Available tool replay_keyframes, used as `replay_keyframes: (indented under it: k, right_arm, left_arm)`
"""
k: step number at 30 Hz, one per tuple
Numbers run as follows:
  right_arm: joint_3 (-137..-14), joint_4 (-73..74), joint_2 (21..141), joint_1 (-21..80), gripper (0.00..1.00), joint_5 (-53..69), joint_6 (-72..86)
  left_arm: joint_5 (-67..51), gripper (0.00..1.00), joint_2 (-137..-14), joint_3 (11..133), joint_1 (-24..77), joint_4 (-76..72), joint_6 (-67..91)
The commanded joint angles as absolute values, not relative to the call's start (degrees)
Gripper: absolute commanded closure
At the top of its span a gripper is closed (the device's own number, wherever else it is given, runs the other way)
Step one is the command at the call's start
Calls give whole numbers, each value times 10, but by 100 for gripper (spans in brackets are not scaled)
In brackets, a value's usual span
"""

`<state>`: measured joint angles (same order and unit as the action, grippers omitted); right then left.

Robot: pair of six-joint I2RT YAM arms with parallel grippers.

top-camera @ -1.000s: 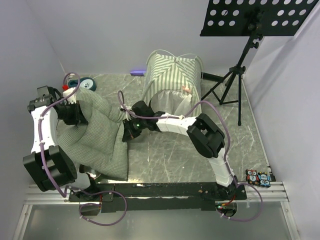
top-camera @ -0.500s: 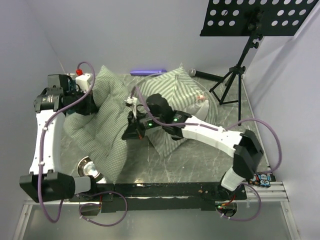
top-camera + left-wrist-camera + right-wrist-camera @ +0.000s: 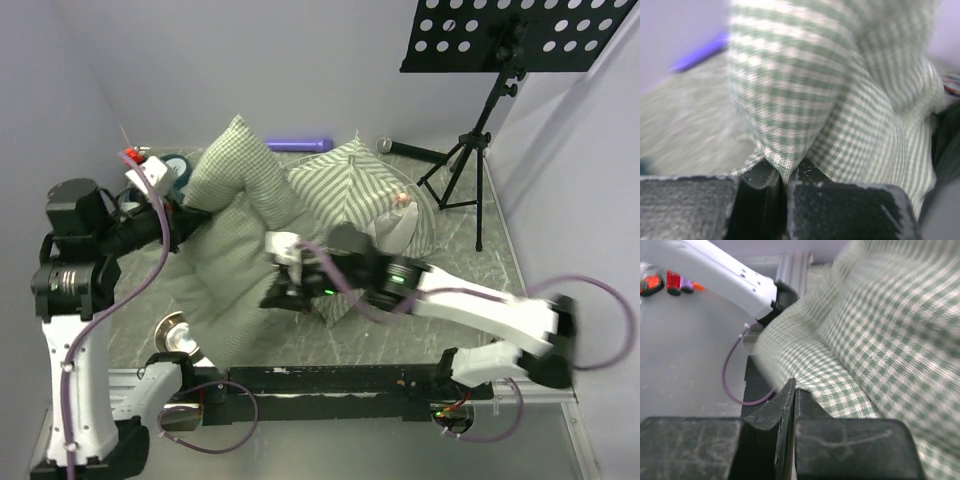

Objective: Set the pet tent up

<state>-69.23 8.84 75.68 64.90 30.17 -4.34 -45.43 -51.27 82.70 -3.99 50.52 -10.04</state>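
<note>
Ok, pet tent (image 3: 355, 185) sits back-centre on the desk (image 3: 470, 265), just R of the cushion (image 3: 230, 255) and touching it. It's slumped, not upright. One striped corner points at the far wall and the opposite corner at me, so the long axis runs approx far-to-near, a bit skewed. Which way its opening faces, can't tell.

Count, L to R:
- 1 L arm (image 3: 75, 290)
- 1 round metal thing (image 3: 178, 335) on the desk by the cushion's near edge
- 1 green-checked cushion
- 1 purple bar (image 3: 300, 145) at the back
- 1 tent
- 1 R arm (image 3: 470, 305)
- 1 music stand (image 3: 520, 35) far R

My L fingers (image 3: 774, 190) are clenched on a fold of the cushion, checked cloth pinched betw. them. The cushion is hoisted w/ a corner sticking up toward the far wall. My R fingers (image 3: 789, 400) are pressed together, tips right at the cushion's lower edge. No cloth shows betw. them, so can't tell if they've got any.

Vs 0.5 s ago: L arm's elbow has risen toward the camera, and the cushion's top corner stands higher & sharper. R fingers have come nearer the front edge, and the R arm's elbow has swung out further R. Tent is in approx the same spot w/ the same slump; 1 s ago it stood upright at the back.
</note>
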Motion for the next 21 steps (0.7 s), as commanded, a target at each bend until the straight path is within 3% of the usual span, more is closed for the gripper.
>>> replay_keyframes:
  k: [1, 5, 9, 15, 21]
  right_arm:
    - [-603, 75, 609, 639, 100, 167, -70]
    - [-537, 161, 539, 621, 100, 35, 45]
    - [-478, 208, 529, 486, 100, 92, 151]
    - [-521, 51, 684, 454, 100, 134, 116]
    - [-735, -23, 877, 432, 100, 199, 94]
  left_arm:
    - [-556, 99, -581, 809, 72, 438, -33]
    - [-460, 99, -641, 833, 247, 374, -4]
    - [-389, 99, -699, 824, 361, 331, 42]
    - [-254, 99, -715, 831, 337, 321, 62]
    - [-279, 99, -744, 888, 116, 337, 101]
